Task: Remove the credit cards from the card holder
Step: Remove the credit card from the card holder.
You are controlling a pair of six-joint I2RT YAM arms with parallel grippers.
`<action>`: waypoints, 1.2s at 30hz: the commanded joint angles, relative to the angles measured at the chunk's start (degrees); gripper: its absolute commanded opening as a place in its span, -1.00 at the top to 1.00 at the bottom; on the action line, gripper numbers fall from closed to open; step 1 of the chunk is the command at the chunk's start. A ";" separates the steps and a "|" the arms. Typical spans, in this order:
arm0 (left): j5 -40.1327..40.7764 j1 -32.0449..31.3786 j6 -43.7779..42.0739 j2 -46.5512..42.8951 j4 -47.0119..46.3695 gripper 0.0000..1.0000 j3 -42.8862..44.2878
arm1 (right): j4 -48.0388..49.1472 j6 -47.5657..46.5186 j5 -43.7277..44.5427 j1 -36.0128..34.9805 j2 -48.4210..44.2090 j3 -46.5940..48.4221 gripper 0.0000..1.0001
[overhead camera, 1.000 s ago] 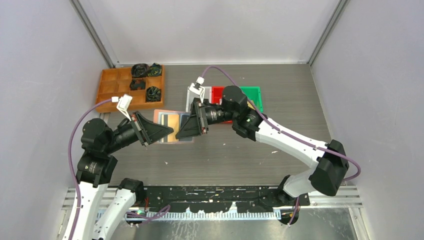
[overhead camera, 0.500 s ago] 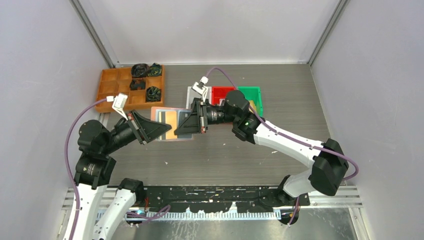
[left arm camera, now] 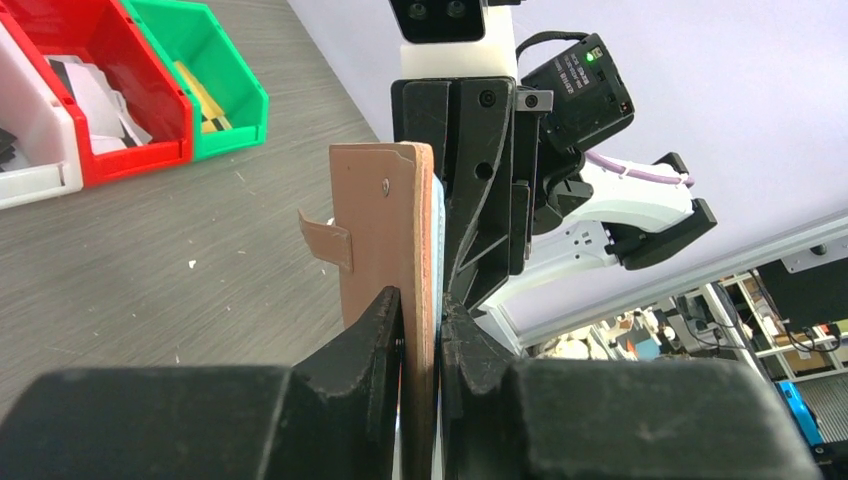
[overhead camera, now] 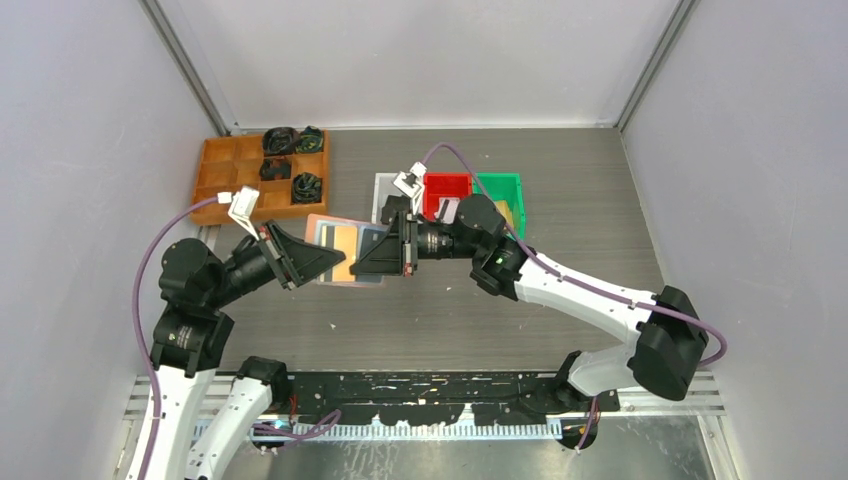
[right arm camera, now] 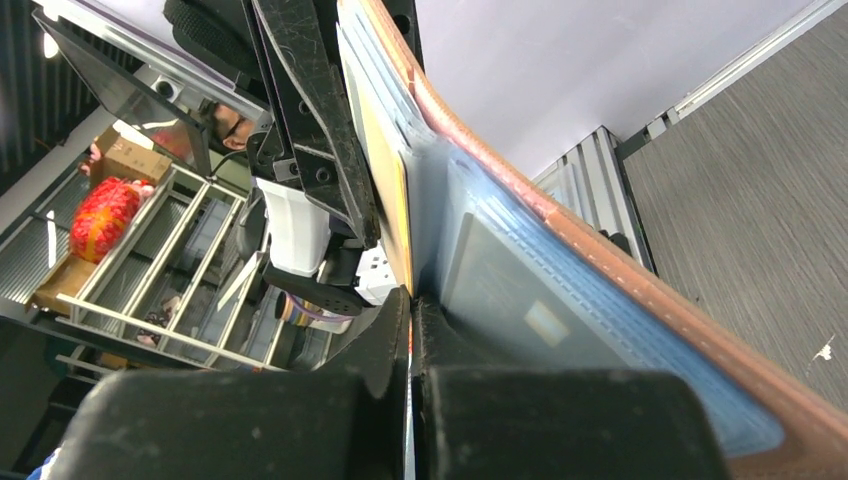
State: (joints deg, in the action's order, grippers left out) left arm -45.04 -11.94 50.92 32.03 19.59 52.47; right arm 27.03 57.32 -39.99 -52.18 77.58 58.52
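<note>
A: Tan leather, up in the air over the middle of the table: one card holder, opened out flat, touching nothing below. Any progress?

B: Some, judging by this. Loose cards seen in the bins. Held from both ends: left pincer clamped tight on the leather edge, right pincer closed on the thin edge of a card, apparently the orange card.

A: And from the wrists?

B: Same story. Left wrist: fingers pressed against both faces of the holder, no gap. Right wrist: shut on a yellow-orange sliver lying against the blue-tinted sleeves.

A: How many cards?

B: Two faces showing from above: the orange one and a dark card just beside it. More behind, possibly; cannot tell.

A: Left to do?

B: Part of it, probably: drawing out the pinched card, setting it down, then the same for the rest.

A: Anything else about?

B: Three bins side by side toward the far edge: white bin, red bin, green bin. Cards inside, by the look of them. One wooden tray at the far left corner, with four dark bundles in its compartments.
</note>
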 commanded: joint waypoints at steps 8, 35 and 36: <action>-4.02 -0.47 2.70 -0.66 -5.63 0.66 2.18 | 5.67 0.32 2.20 3.26 -4.15 -5.09 0.99; -7.96 -0.47 7.76 -0.45 -10.80 0.77 3.61 | 26.88 13.87 -0.64 6.39 0.03 -9.46 0.99; -8.15 -0.45 7.93 -0.38 -11.10 0.77 3.63 | 27.63 14.31 -0.69 6.39 0.39 -9.43 0.99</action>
State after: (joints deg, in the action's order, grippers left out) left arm -50.11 -12.62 56.90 33.41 16.34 52.47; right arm 50.09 70.22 -42.33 -48.01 77.19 49.50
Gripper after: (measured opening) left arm 0.166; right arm 0.033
